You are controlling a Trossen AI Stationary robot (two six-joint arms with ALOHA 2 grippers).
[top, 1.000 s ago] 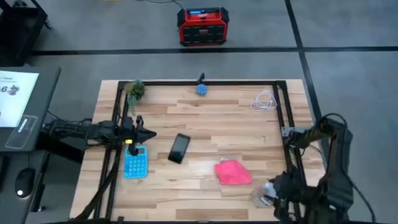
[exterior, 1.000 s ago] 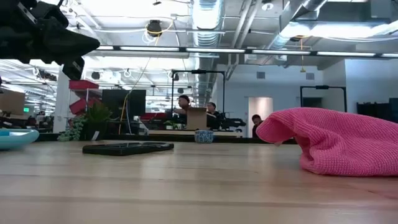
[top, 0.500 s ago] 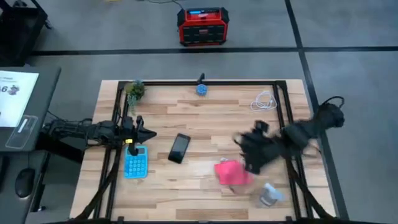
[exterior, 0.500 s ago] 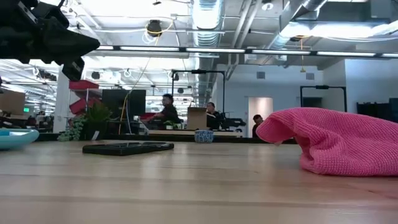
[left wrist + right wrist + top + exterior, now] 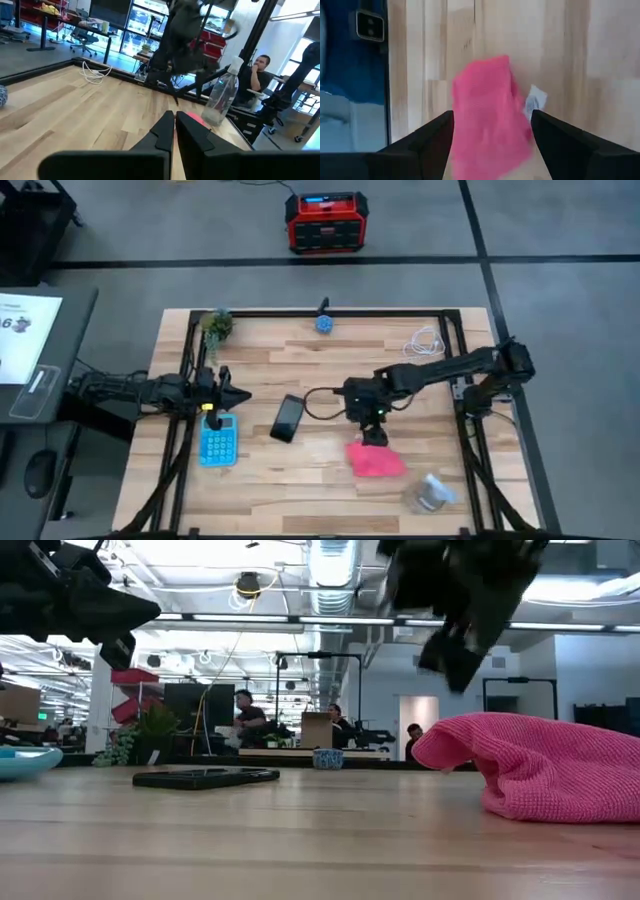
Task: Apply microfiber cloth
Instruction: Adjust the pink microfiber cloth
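Right gripper [image 5: 374,433] hangs fingers spread over the far edge of the pink microfiber cloth [image 5: 375,459], which lies bunched on the table [image 5: 330,370] near the phone [image 5: 288,418]; risk is probably pinching just one loose fold, so it slips free.

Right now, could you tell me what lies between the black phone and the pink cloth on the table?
Only bare wood: in the high view, nothing rests between the phone and the microfiber cloth. The right hand hovers open beside the cloth's far edge.
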